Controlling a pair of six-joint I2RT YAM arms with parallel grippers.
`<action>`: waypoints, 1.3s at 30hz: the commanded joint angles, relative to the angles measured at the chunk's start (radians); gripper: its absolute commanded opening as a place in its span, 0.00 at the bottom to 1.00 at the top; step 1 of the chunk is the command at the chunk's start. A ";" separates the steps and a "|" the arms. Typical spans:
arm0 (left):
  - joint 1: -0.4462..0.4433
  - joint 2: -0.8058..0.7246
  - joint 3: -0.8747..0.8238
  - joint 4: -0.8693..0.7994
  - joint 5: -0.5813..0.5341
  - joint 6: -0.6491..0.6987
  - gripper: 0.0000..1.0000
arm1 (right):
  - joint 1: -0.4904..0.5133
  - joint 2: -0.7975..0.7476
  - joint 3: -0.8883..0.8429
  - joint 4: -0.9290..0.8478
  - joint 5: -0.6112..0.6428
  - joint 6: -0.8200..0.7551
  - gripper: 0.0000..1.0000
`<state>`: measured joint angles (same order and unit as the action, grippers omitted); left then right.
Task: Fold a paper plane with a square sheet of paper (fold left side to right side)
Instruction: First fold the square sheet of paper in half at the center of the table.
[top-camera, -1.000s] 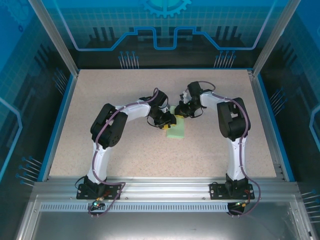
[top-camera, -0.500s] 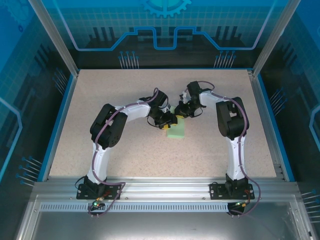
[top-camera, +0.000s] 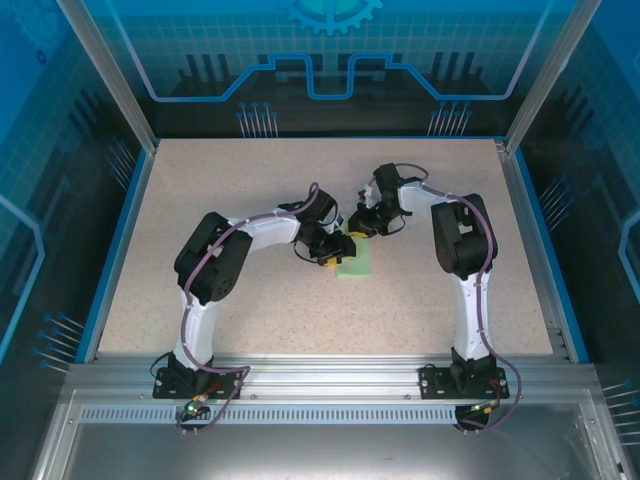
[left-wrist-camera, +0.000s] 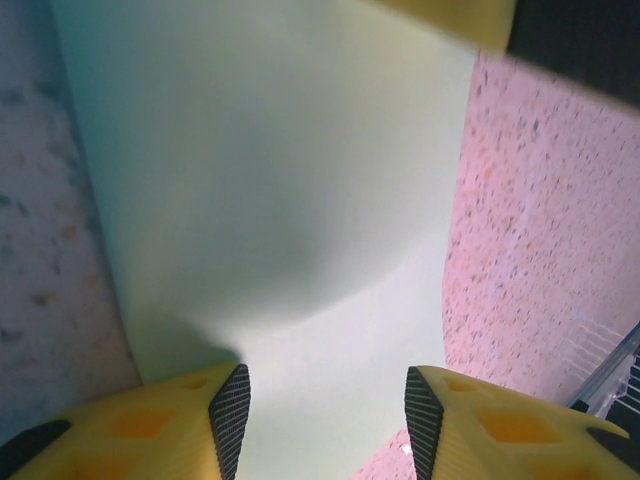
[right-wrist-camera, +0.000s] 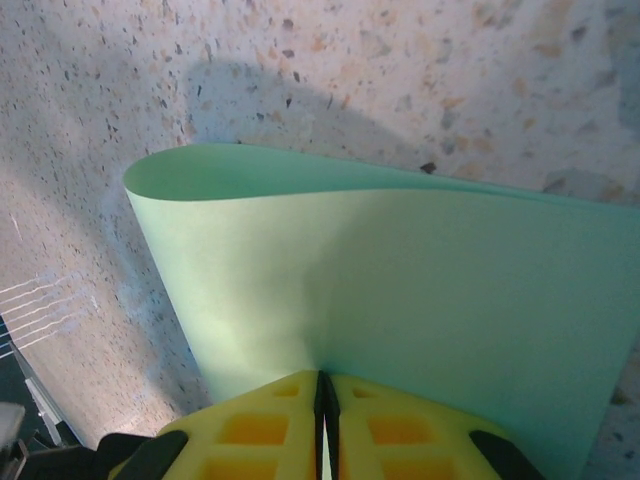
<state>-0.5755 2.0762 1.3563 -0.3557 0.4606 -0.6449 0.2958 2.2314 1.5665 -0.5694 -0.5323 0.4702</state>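
Right wrist view: sheet (right-wrist-camera: 400, 300) doubled over, crease unpressed.
Right pincer (right-wrist-camera: 323, 385) presses on the sheet; left pincer (left-wrist-camera: 325, 408) spread above it; plane folds remain.

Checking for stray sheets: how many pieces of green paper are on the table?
1. The square sheet of paper lies curled over near the table's middle, held down by the right arm's fingers. Another sheet beneath it could be hidden.

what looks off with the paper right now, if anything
The square sheet of paper is folded over but not creased flat: its folded edge stands open in a rounded loop, while the right gripper presses on the layers from above.
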 joint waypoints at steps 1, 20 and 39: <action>-0.042 -0.029 -0.077 -0.103 0.034 0.013 0.50 | 0.009 0.057 0.012 -0.052 0.061 -0.005 0.12; -0.036 -0.187 -0.085 -0.062 0.052 -0.022 0.57 | 0.012 0.045 0.003 -0.035 0.039 -0.021 0.13; 0.024 0.136 0.123 -0.047 0.020 -0.048 0.57 | -0.009 -0.074 0.127 -0.070 -0.018 -0.016 0.18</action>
<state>-0.5411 2.1780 1.5158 -0.3958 0.4953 -0.6621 0.2977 2.2288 1.6367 -0.5968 -0.5465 0.4629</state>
